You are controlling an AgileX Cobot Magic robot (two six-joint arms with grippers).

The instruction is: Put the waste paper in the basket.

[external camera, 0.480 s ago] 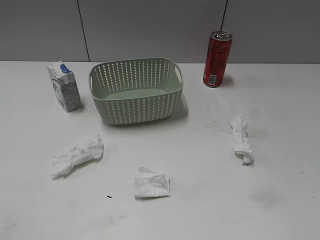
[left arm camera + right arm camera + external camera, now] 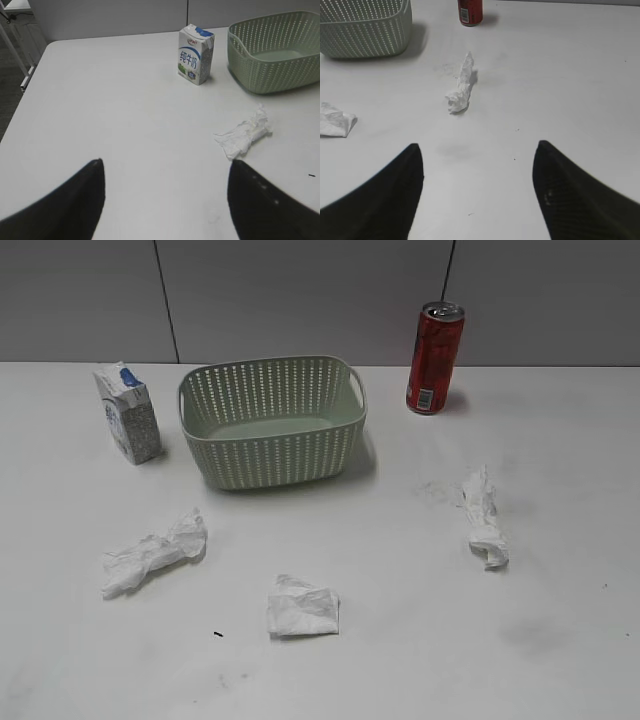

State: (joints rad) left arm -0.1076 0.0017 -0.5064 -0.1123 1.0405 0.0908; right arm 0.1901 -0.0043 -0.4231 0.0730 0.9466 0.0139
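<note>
Three wads of waste paper lie on the white table: a left wad (image 2: 153, 553), a middle wad (image 2: 301, 607) and a right wad (image 2: 484, 518). The sage-green basket (image 2: 272, 421) stands behind them, with nothing showing in the part of its floor that is in view. The left wrist view shows the left wad (image 2: 244, 132) and the basket (image 2: 277, 50). My left gripper (image 2: 167, 162) is open and empty, short of that wad. The right wrist view shows the right wad (image 2: 462, 90), the middle wad (image 2: 335, 120) and the basket (image 2: 367, 27). My right gripper (image 2: 477, 146) is open and empty. Neither gripper shows in the exterior view.
A red drink can (image 2: 434, 358) stands right of the basket, also in the right wrist view (image 2: 470, 12). A white and blue carton (image 2: 128, 412) stands left of the basket, also in the left wrist view (image 2: 195, 54). The table's left edge (image 2: 27, 97) shows there.
</note>
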